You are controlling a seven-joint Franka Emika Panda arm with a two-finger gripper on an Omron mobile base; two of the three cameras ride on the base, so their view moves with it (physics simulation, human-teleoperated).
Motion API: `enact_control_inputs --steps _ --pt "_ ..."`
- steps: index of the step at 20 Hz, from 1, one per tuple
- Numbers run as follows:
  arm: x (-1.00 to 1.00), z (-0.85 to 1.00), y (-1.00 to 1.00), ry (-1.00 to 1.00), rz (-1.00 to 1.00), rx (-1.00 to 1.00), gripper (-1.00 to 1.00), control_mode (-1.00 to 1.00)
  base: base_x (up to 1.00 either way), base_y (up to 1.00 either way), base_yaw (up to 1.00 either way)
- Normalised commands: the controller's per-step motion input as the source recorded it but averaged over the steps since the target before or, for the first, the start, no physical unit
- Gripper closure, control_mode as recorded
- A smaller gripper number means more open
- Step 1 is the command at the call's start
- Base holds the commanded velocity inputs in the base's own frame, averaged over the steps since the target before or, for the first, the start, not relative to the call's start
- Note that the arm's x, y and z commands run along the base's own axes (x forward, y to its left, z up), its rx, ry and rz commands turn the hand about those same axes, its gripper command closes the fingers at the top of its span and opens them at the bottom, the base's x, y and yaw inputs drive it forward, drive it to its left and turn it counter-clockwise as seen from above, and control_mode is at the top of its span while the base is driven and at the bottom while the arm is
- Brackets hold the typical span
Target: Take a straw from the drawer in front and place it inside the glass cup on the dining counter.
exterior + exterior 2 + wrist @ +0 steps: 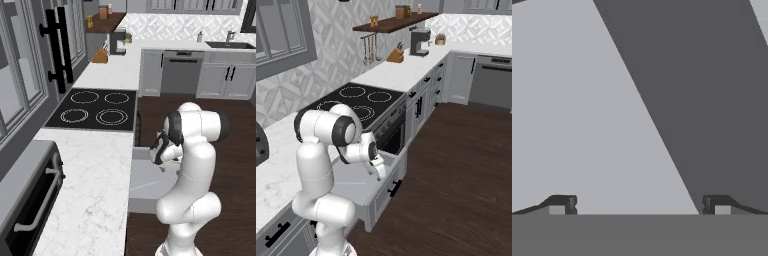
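The wide, shallow grey drawer (145,185) is pulled out from under the white marble worktop (95,175), just this side of the black stove top with four white rings (95,107). Its inside is plain grey. In the left base view a thin pale line lies on the drawer floor, and it is too small to tell what it is. In the right base view the drawer's flat grey front panel has a short black handle (394,188) on it.

The white robot arm (192,165) bends over and reaches down into the drawer. The pincer (639,205) is low inside the drawer, near the side by the stove. Its two small dark fingers (562,204) stand far apart, as wide as they go, and there is nothing between them. In the hand view, the pincer looks at a pale grey flat part and a darker grey part beside it, with a slanted edge between the two.

Farther back on the worktop are a black coffee machine (419,42) and a wooden knife block (396,55). A brown wooden shelf (391,22) hangs on the wall above them. The floor (456,165) is dark brown wood.
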Motion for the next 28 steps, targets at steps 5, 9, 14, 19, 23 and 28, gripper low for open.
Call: enact_control_inputs --steps 5,9,14,19,23,28 --pt "-0.62 0.00 -1.00 -0.01 0.00 0.00 -1.00 -1.00 0.00 0.00 0.00" --pt "-0.68 0.02 -1.00 -0.03 0.00 0.00 -1.00 -1.00 0.00 0.00 0.00" --pt "-0.29 0.30 -0.56 -0.02 0.00 0.05 -1.00 -1.00 0.00 0.00 0.00" --pt "0.00 0.40 0.46 0.00 -0.05 0.06 -1.00 -1.00 0.00 0.00 0.00" --pt "0.10 0.10 0.47 0.00 -0.10 0.00 -1.00 -1.00 0.00 0.00 0.00" --pt "0.03 -0.03 0.36 0.00 -0.13 0.00 -1.00 -1.00 0.00 0.00 0.00"
